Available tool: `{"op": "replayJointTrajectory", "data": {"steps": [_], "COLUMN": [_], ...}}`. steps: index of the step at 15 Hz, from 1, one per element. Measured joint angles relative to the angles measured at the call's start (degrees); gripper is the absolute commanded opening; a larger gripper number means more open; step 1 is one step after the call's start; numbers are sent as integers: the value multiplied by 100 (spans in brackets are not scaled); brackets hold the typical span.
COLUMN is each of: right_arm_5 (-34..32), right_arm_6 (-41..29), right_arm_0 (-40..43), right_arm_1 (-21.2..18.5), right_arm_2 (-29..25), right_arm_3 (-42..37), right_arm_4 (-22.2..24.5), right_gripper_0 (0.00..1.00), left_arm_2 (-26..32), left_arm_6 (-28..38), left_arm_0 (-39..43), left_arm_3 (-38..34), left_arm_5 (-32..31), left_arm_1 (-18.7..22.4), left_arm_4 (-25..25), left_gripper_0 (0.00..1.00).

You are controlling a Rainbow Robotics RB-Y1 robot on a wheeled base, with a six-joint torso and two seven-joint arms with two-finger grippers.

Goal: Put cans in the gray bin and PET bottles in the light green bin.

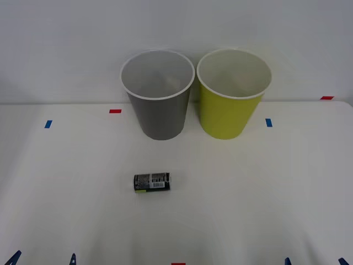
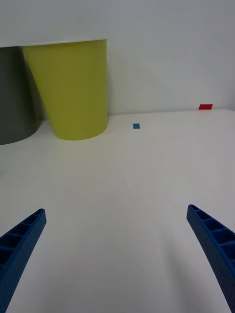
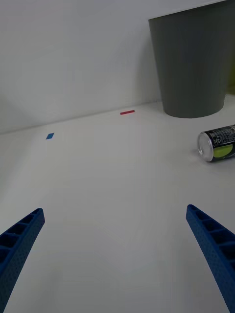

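- The can (image 1: 152, 182) lies on its side on the white desk (image 1: 265, 187), black with a white printed label and a yellow-green patch, its long axis running left to right.
- It sits nearer the robot than the bins, a little to the left of the desk's middle and in front of the gray bin (image 1: 159, 105), well apart from it.
- In the left wrist view the can (image 3: 218, 145) shows its silver end, with the gray bin (image 3: 193, 63) standing behind it.
- The gray bin stands upright at the far side of the desk, with the light green bin (image 1: 230, 105) upright just beside it on the right; whether the two touch cannot be told.
- Small red and blue tape marks (image 1: 115, 111) dot the desk around the bins.
- The left gripper (image 3: 115, 254) hovers low over bare desk at the near edge, jaws spread wide and holding nothing.
- The right gripper (image 2: 116, 254) hangs likewise at the near right, jaws wide apart and empty, facing the light green bin (image 2: 71, 88).
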Motion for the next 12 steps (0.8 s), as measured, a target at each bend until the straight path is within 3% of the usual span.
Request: {"op": "replayJointTrajectory", "data": {"steps": [12], "right_arm_5": [0], "right_arm_6": [0], "right_arm_0": [0], "right_arm_1": [0], "right_arm_2": [0], "right_arm_3": [0], "right_arm_4": [0], "right_gripper_0": [100], "left_arm_2": [0], "left_arm_6": [0], "left_arm_0": [0], "left_arm_3": [0], "left_arm_5": [0], "left_arm_1": [0], "left_arm_4": [0], "left_gripper_0": [100]}}
